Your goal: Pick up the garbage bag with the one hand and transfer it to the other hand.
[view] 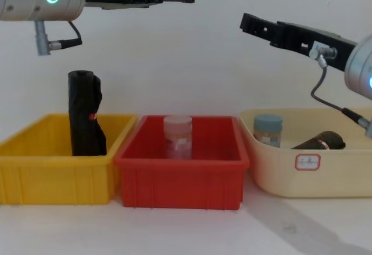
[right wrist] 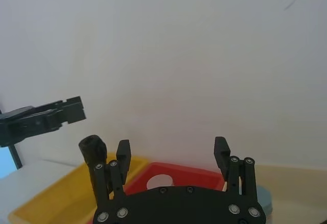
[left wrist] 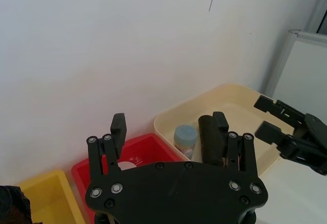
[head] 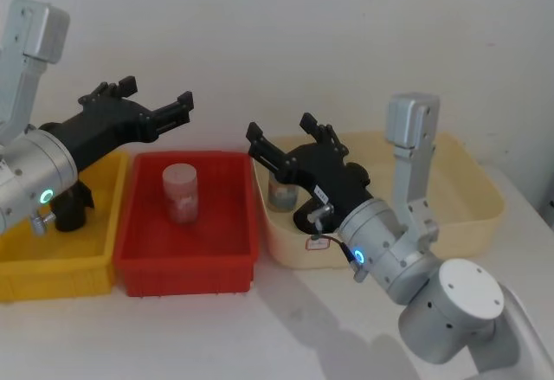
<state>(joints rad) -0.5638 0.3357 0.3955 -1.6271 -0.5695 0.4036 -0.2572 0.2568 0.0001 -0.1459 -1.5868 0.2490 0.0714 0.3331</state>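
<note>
Initially, the fingers (head: pixel 180 106) of the left gripper (head: pixel 160 99) were spread apart and gripped nothing. This gripper, on the arm with the green ring, hovered high above the boundary between the yellow bin (view: pixel 55 176) and the red bin (view: pixel 180 173). The right gripper (head: pixel 281 133), on the blue-ringed arm, was likewise spread and empty, raised over the cream bin (view: pixel 279 176) and pointing toward the left gripper, well apart from it. The garbage bag (view: pixel 86 115) stood upright in the yellow bin, a small red mark on its side, below the left arm and untouched. A pale jar (view: pixel 178 137) stood in the red bin. A blue-lidded jar (view: pixel 267 129) and a slimmer black roll (view: pixel 322 142) sat in the cream bin.
</note>
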